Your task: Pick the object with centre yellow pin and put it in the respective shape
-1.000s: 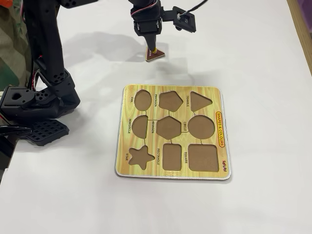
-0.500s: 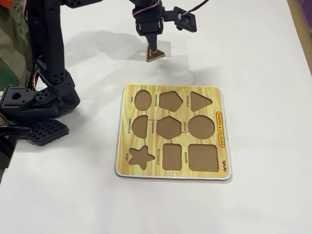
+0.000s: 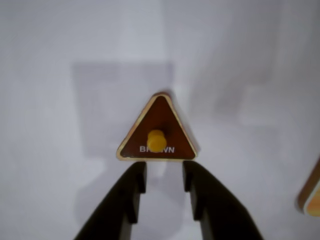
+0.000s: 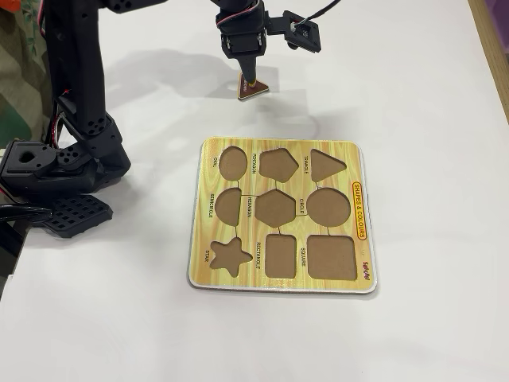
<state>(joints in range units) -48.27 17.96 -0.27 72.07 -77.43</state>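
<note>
The object with centre yellow pin is a dark maroon triangle (image 3: 157, 117) with a pale edge, lying on the white table. In the wrist view its yellow knob sits just past my fingertips. My gripper (image 3: 163, 170) is open, and only bare table shows between its two black fingers. In the fixed view the gripper (image 4: 248, 74) points down right over the triangle (image 4: 254, 88), beyond the board's far edge. The respective shape is the brown triangle recess (image 4: 326, 165) at the far right of the yellow puzzle board (image 4: 342, 147), and it is empty.
The board holds several other empty recesses, among them a pentagon (image 4: 277, 164) and a circle (image 4: 328, 208). A corner of the board (image 3: 312, 195) shows at the wrist view's right edge. The arm's black base (image 4: 60, 167) fills the left side. A wooden strip (image 4: 493, 48) borders the table's right.
In the fixed view the gripper has not visibly moved, and the triangle under it sits where it was before.
</note>
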